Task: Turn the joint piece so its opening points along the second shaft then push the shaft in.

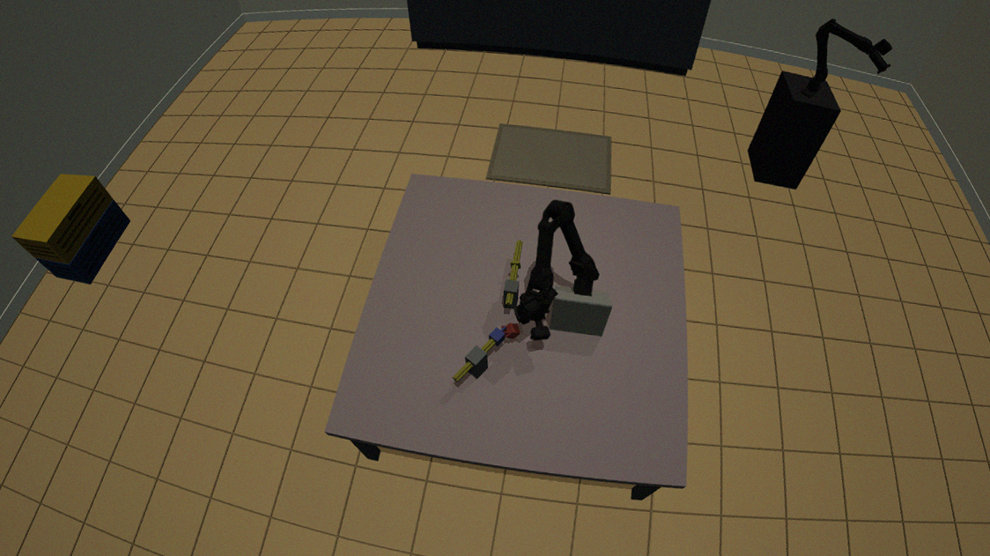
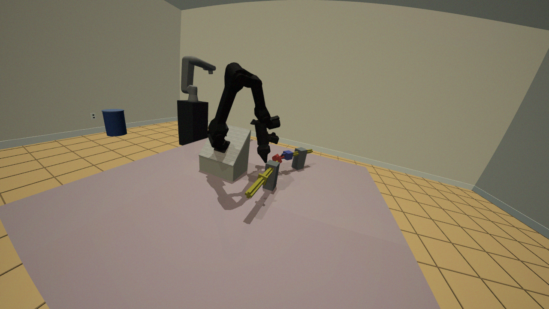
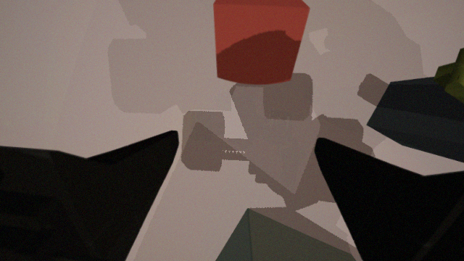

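The red joint piece hangs hinged to a blue part on the first yellow shaft, held by a grey block. Its opening does not show clearly. The second yellow shaft runs through the second grey block, with a collar outside it. My gripper is open and empty, pointing down beside the joint piece. In the wrist view the piece lies ahead of the fingertips, not between them.
The arm's sloped pale base stands on the table, close to the gripper. The second block and shaft stand near the right finger in the wrist view.
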Controlling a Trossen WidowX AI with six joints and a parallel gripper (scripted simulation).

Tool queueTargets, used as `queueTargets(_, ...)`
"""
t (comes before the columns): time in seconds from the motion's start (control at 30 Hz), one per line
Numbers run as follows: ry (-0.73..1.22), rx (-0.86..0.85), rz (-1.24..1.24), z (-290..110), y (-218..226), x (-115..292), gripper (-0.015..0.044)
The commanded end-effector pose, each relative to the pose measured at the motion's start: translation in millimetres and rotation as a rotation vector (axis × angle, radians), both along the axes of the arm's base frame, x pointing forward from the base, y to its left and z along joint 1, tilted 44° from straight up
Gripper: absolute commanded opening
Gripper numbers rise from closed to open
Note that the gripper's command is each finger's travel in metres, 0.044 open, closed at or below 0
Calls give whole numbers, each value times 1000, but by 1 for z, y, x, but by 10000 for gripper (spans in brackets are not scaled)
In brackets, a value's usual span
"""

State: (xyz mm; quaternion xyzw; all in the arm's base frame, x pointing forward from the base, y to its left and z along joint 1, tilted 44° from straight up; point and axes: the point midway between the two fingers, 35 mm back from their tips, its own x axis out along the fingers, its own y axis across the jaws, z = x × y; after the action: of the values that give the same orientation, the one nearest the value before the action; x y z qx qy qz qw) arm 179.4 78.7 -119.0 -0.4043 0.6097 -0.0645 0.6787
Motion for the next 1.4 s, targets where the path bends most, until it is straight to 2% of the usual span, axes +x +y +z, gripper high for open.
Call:
queueTargets(0.0, -2, -3, 0, -5, 3, 12, 440)
queueTargets(0.43, -6, -4, 2, -18, 15, 60, 440)
queueTargets(1.17, -7, -6, 1, -41, -1, 69, 440)
queueTargets(1.37, -7, -6, 1, -41, -1, 69, 282)
